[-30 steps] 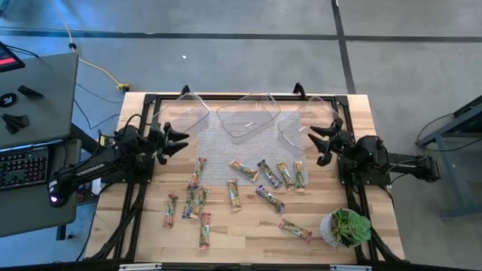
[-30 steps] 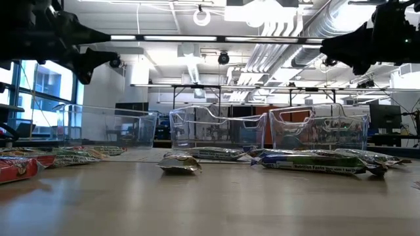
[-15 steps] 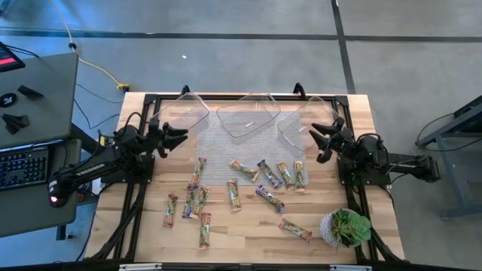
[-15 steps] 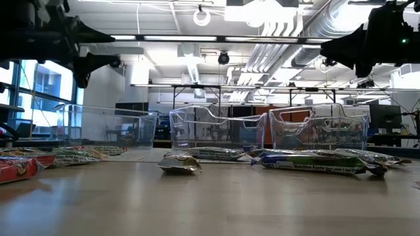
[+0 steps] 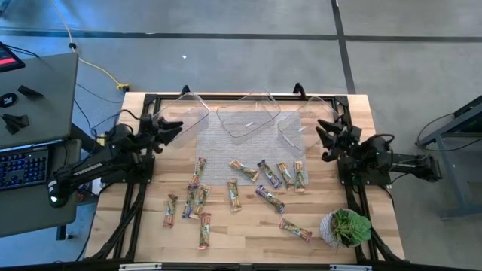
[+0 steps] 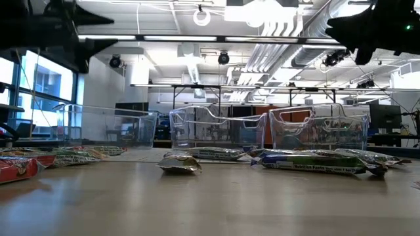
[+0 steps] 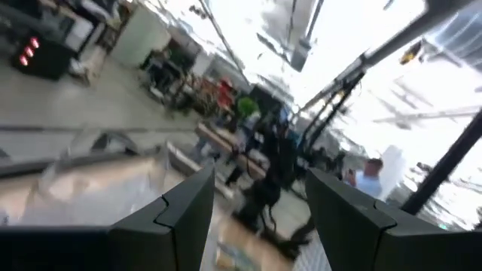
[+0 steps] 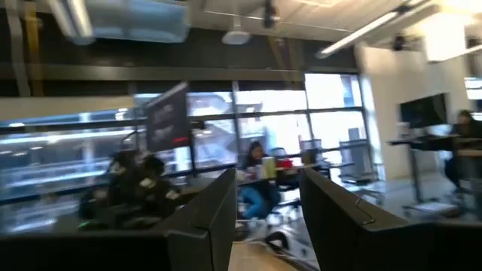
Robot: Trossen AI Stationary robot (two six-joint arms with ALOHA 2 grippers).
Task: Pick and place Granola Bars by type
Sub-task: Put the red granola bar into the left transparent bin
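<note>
Left gripper (image 5: pixel 175 126) and right gripper (image 5: pixel 325 129), both open and empty, flank 3 tubs (image 5: pixel 248 114); granola bars (image 5: pixel 267 173) lie scattered.

I count twelve Granola Bars (image 5: pixel 235 193) on my table, three clear tubs (image 5: pixel 248 114), and one small potted plant (image 5: pixel 346 226).

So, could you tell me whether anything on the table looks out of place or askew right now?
Nothing looks spilled or damaged. The granola bars lie scattered at mixed angles on the table, unsorted, and the three clear tubs hold none. The one odd item is a small potted plant at the table's corner below the right arm.
</note>
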